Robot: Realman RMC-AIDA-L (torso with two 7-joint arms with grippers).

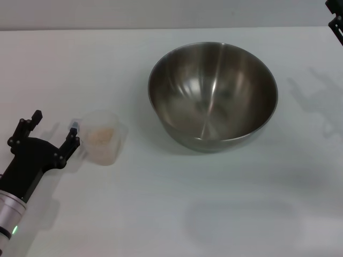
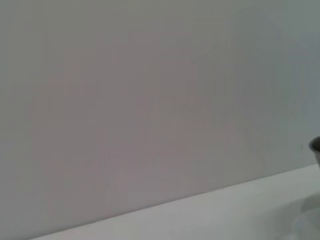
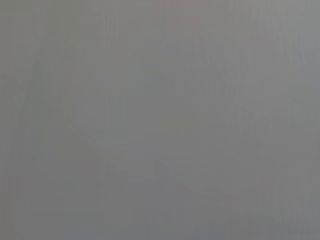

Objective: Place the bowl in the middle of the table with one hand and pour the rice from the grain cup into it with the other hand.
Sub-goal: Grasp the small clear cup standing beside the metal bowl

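Bowl: steel, upright, standing on the table a little right of the middle and toward the far side; nothing in it.
Cup: clear plastic, upright, left of the bowl and well apart from it; rice shows as a pale heap inside.
My left gripper: low at the near left, fingers spread wide, the cup just beside its right fingertip; I cannot tell whether that tip touches the cup wall. It grips nothing.
My right gripper: only a black sliver at the far right corner, cut off by the frame; it is part open.
Edges: the table's far edge runs straight across the top of the head view, not far behind the bowl; the other edges lie outside the frame.
Open room: bare white top between cup and bowl, across the whole near side, and right of the bowl.
Hard to make out: the left wrist view gives a blank wall, a strip of table and a dark sliver of the bowl's rim at the frame's side; the right wrist view is flat grey with nothing to tell.
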